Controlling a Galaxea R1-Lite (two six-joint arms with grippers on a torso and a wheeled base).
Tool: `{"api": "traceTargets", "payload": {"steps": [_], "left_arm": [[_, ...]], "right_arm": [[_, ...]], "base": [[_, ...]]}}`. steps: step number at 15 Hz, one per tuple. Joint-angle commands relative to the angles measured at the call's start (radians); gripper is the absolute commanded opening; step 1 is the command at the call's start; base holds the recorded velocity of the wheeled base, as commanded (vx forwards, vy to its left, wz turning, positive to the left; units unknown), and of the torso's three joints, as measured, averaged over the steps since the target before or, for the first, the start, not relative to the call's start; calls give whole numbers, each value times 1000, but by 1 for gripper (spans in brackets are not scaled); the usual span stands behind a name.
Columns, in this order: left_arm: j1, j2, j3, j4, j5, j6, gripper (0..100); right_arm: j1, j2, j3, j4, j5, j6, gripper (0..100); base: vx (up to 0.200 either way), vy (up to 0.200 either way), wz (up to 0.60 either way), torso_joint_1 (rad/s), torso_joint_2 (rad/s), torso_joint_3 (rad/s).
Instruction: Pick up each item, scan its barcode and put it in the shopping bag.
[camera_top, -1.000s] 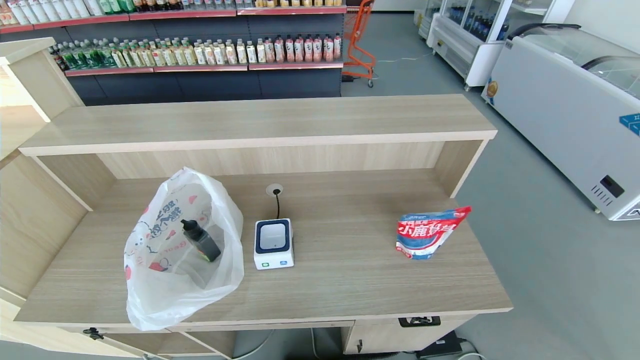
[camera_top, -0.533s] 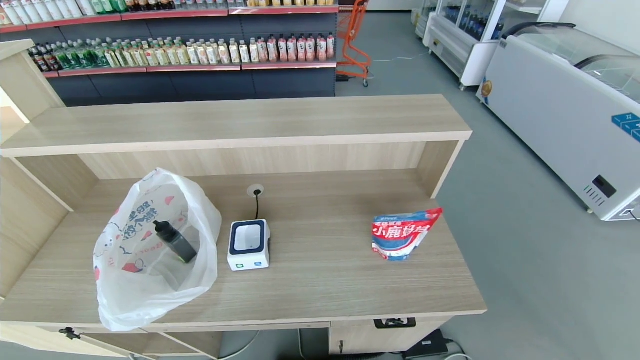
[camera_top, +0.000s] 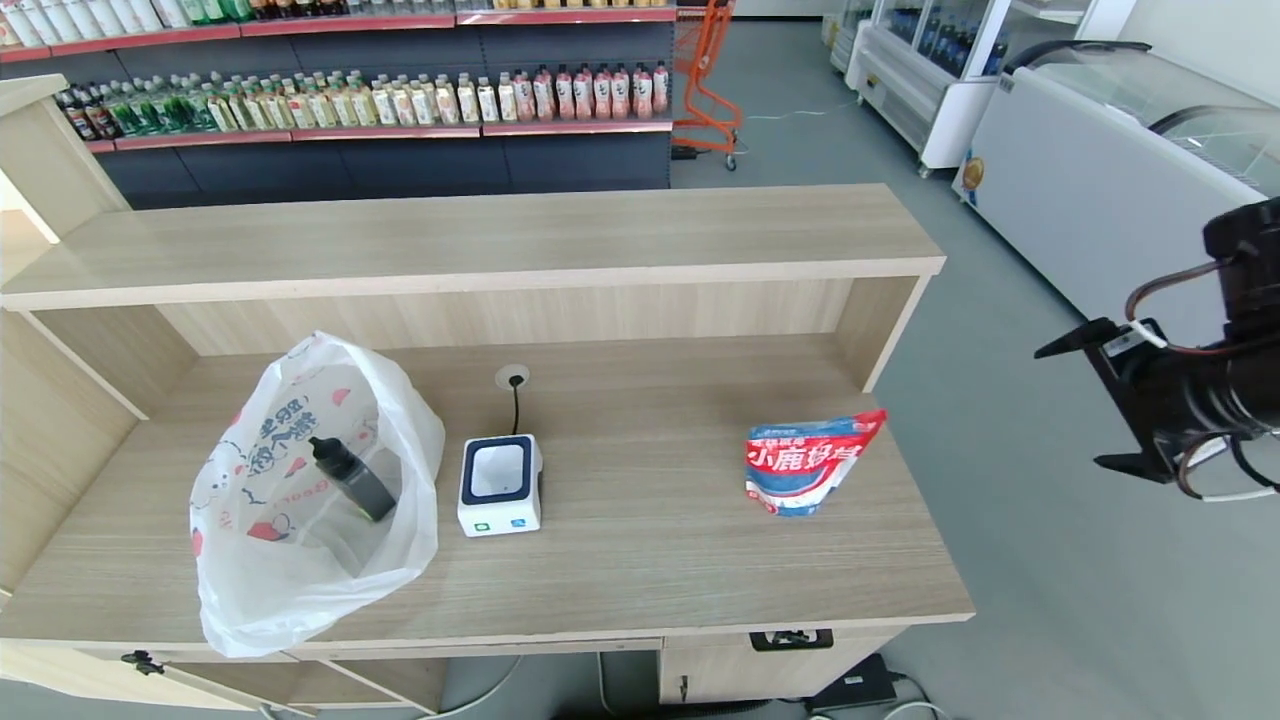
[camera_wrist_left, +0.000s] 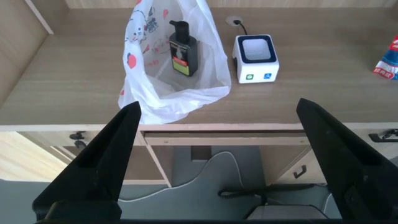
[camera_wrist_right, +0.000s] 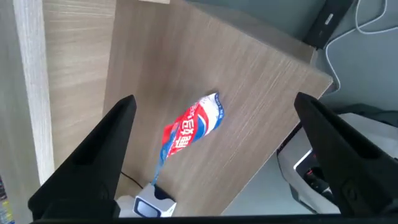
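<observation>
A white plastic shopping bag stands open at the counter's left, with a black pump bottle lying inside it. Just right of the bag sits the white barcode scanner. A red and blue pouch stands near the counter's right end. My right gripper hangs open in the air beyond the counter's right edge, well away from the pouch. From the right wrist, the pouch lies far below the open gripper. My left gripper is open and holds nothing, out in front of the counter's front edge, facing the bag.
A raised shelf and side walls enclose the back of the wooden counter. The scanner's cable runs to a hole behind it. Chest freezers stand to the right, drink shelves behind.
The head camera has shifted, so the whole scene sits further left. My right arm has come into the head view at the right edge. The counter's items have not moved.
</observation>
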Motion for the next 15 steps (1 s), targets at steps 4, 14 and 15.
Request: {"api": "traceTargets", "payload": {"steps": [4, 14, 15], "left_arm": [[0, 0, 0, 0, 1, -1, 100], [0, 0, 0, 0, 1, -1, 100], [0, 0, 0, 0, 1, -1, 100]], "right_arm": [[185, 283, -70, -177, -2, 34, 100], [289, 457, -127, -225, -20, -5, 100], [292, 479, -141, -242, -21, -7, 100]], "base": [[0, 0, 0, 0, 0, 0], [0, 0, 0, 0, 0, 0], [0, 0, 0, 0, 0, 0]]}}
